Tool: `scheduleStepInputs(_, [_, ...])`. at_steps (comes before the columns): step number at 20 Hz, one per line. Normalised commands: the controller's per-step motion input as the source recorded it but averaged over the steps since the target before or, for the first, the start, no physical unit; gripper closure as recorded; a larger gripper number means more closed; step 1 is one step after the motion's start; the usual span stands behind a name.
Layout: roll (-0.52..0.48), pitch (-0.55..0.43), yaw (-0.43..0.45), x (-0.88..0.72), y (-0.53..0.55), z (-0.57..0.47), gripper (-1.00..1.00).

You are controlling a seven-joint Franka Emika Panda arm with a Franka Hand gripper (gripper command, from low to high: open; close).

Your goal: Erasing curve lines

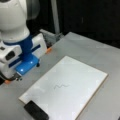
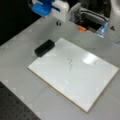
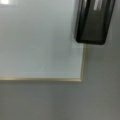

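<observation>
The squiggle (image 1: 61, 86) sits untouched mid-board (image 1: 82, 75); the eraser (image 1: 36, 111) lies at the board's lower-left corner. The end effector (image 1: 18, 78), at left frame, holds nothing; it is fully open. A square, centred approach would suit the eraser

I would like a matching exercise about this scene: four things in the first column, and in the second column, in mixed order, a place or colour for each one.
Column 1
1. curve lines
2. eraser
3. white board
4. orange piece

Column 2
A. lies flat on the grey table
B. black, at a corner of the board
C. thin dark squiggle near the board's middle
D. on the table beyond the board, near the robot's base

Pairs: 1-C, 2-B, 3-A, 4-D

The gripper's fingers show only faintly in the front views.
</observation>
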Motion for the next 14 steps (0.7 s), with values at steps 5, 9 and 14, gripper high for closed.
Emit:
scheduleStepInputs(5, [-0.007,0.139,0.228,0.31,-0.43,0.06,-1.0])
scheduleStepInputs(9, [-0.012,0.133,0.206,0.28,-0.38,0.06,-1.0])
scheduleStepInputs(14, [0.011,0.133,0.228,0.28,-0.41,0.04,-1.0])
